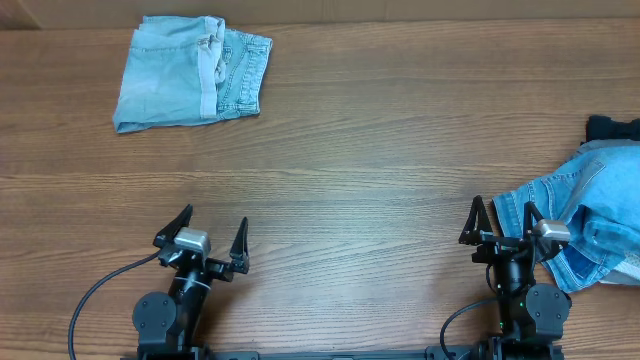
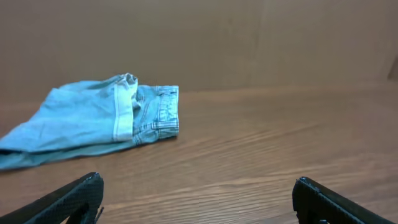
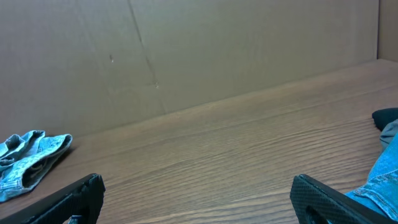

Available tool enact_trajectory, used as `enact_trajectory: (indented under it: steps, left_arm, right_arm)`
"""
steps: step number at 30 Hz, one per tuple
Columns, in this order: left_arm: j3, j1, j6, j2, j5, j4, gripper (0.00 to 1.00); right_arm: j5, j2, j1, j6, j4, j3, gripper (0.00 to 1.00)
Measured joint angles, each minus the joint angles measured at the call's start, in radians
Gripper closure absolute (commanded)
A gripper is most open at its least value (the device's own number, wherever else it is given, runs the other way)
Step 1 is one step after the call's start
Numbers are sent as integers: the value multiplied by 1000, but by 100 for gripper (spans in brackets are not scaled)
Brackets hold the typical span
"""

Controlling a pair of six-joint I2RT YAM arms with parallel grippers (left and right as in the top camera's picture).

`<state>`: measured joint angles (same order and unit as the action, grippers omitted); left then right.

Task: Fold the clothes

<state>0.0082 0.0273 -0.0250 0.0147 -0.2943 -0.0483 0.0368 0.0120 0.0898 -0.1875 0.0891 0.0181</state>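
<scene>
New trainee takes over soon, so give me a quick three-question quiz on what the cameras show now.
1. True or false: the left hand is holding denim.
2. Where do the folded shorts lie on the table? A) far-left corner B) centre C) near-right edge
3. Fill in: the unfolded shorts are heaped beside the ____ hand.
Key: 1 false, it is open and empty; 2 A; 3 right, the right hand, also open.
</scene>
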Motion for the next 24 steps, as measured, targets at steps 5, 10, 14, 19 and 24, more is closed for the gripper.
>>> enact_trajectory:
  steps: [5,10,14,19,24]
  left_arm:
    - [0,0,79,0,-10,0,0]
    - [0,0,88,0,-10,0,0]
    - [0,0,88,0,-10,0,0]
    - [0,0,88,0,-10,0,0]
    - [0,0,88,0,-10,0,0]
  right_arm:
    - [0,0,0,0,0,0,0]
    - [0,0,0,0,0,0,0]
    - [0,0,0,0,0,0,0]
    - [0,0,0,0,0,0,0]
    - [0,0,0,0,0,0,0]
